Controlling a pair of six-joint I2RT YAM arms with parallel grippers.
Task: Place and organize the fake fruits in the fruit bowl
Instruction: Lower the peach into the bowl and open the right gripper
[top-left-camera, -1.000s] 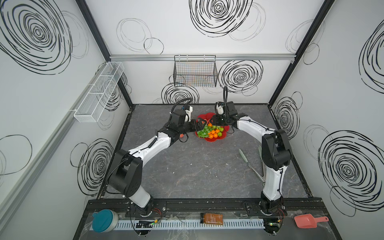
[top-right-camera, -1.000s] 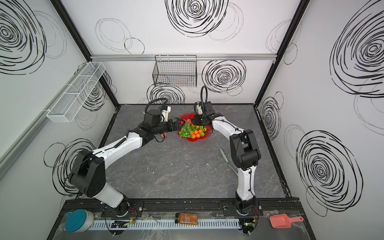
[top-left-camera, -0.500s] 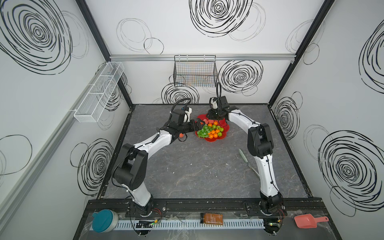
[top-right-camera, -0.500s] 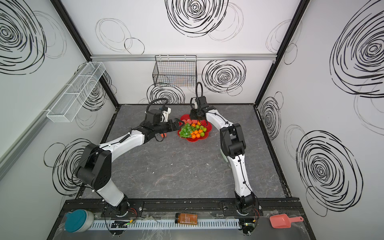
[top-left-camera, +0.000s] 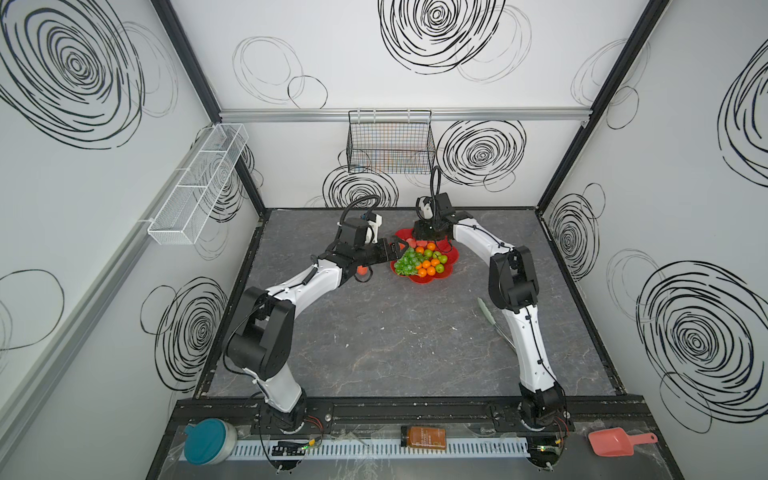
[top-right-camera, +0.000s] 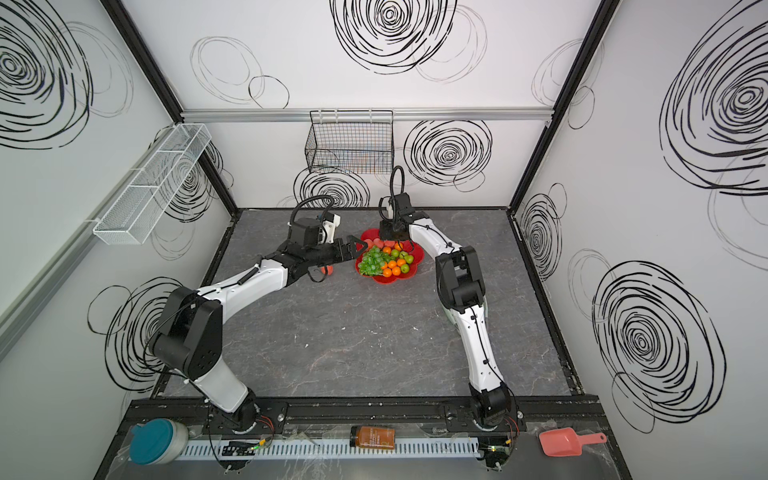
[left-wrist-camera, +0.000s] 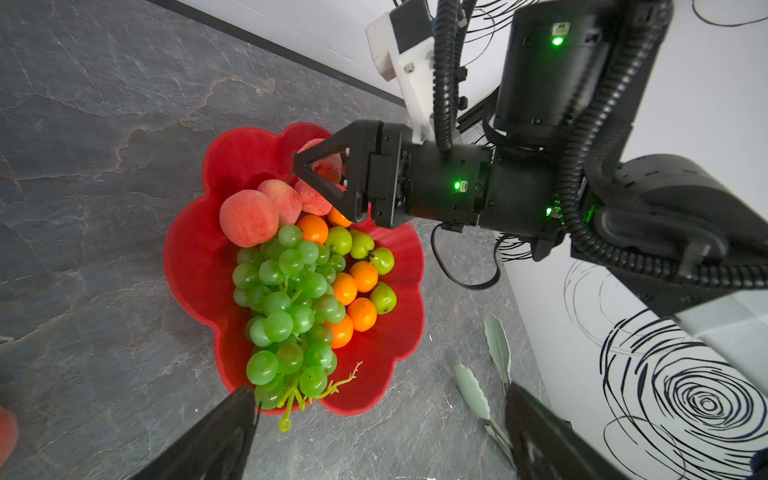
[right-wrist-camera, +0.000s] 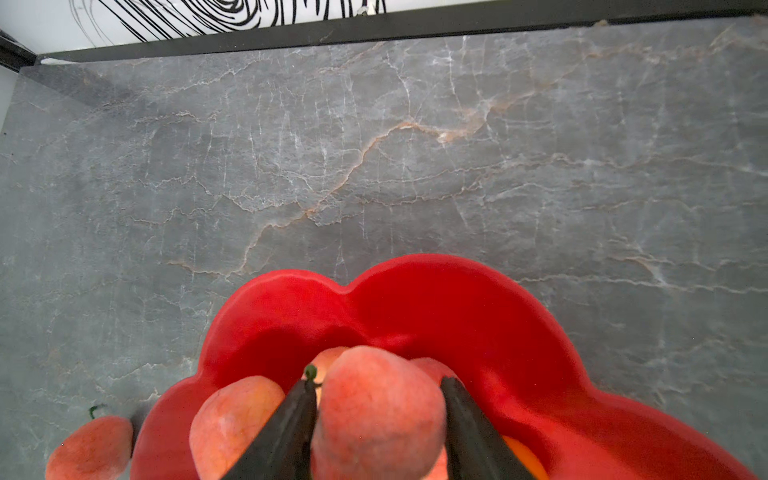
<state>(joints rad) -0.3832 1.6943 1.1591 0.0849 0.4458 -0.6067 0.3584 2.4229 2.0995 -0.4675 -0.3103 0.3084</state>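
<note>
- In bowl (left-wrist-camera: 195, 266): grapes (left-wrist-camera: 286, 299), oranges (left-wrist-camera: 363, 276), apples (left-wrist-camera: 382, 297), peaches (left-wrist-camera: 248, 218).
- Outstanding: loose peach (right-wrist-camera: 89, 446), just left of bowl.
- Around another peach (right-wrist-camera: 374, 415), over bowl: right pincer (right-wrist-camera: 378, 380); gripped or released, unclear.
- Wide open, empty: left pincer (left-wrist-camera: 380, 390).

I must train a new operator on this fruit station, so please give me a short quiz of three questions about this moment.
1. True or false: the left pincer is open.
2. Which fruit is in the right pincer? A) a peach B) a banana C) a lemon
3. How many fruits can you see on the table outside the bowl?
Key: 1 true. 2 A. 3 one, a second peach lying beside the bowl.
</note>
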